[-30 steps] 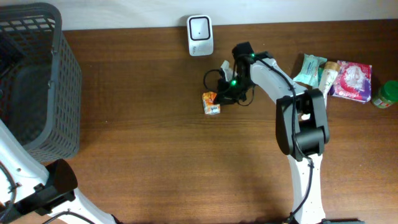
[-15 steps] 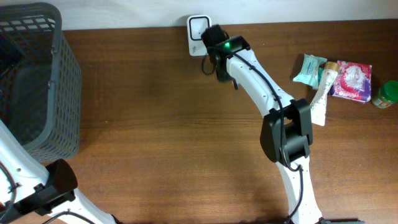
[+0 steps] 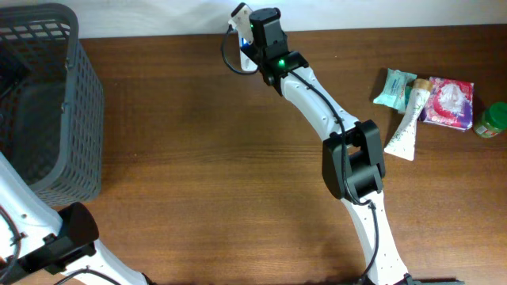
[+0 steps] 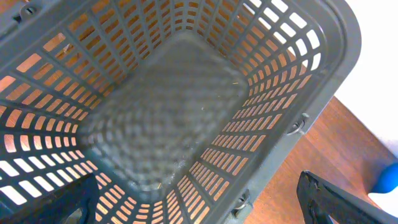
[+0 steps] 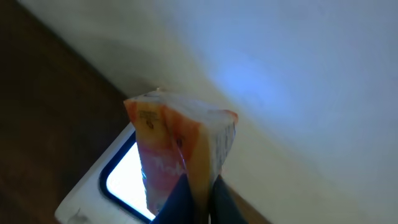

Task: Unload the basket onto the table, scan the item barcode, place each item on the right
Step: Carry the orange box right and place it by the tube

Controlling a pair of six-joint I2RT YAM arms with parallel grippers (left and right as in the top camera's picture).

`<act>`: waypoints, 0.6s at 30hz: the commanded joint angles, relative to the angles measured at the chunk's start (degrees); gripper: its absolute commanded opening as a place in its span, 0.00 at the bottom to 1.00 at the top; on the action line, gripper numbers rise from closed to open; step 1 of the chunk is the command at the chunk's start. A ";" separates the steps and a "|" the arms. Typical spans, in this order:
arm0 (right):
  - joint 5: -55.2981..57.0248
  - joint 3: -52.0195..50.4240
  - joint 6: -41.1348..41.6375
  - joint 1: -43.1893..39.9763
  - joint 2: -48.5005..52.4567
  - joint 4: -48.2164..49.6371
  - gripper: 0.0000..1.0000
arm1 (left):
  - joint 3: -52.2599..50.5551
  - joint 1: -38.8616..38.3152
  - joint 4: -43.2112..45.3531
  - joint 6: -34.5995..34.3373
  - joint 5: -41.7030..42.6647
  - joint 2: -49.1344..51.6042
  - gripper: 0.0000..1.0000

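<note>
Carton (image 5: 180, 152) now right over scanner (image 5: 115, 183), apparently aloft

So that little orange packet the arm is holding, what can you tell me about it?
The orange packet is a small glossy pack, orange on one face and paler pink-white on another, with tiny dark print near its top and a pale crimped upper edge. It stands roughly upright, pinched at its lower end by the shut right gripper, close to the white scanner and its lit window.

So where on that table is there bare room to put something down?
Wide bare wood lies between the basket and the right arm. It is crowded at the far right corner: teal packet, tube, pink packet, green jar.
</note>
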 commanded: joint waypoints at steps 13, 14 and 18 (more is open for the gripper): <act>-7.43 -2.91 45.38 -35.06 -11.02 -57.57 0.04 | 0.15 0.09 -0.02 -0.35 -0.26 -0.33 0.99; -7.45 -2.91 45.40 -36.17 -11.02 -58.29 0.05 | 0.15 0.09 -0.02 -0.35 -0.26 -0.33 0.99; -7.45 -2.84 45.40 -36.79 -13.90 -62.01 0.88 | 0.15 0.09 -0.02 -0.35 -0.26 -0.33 0.99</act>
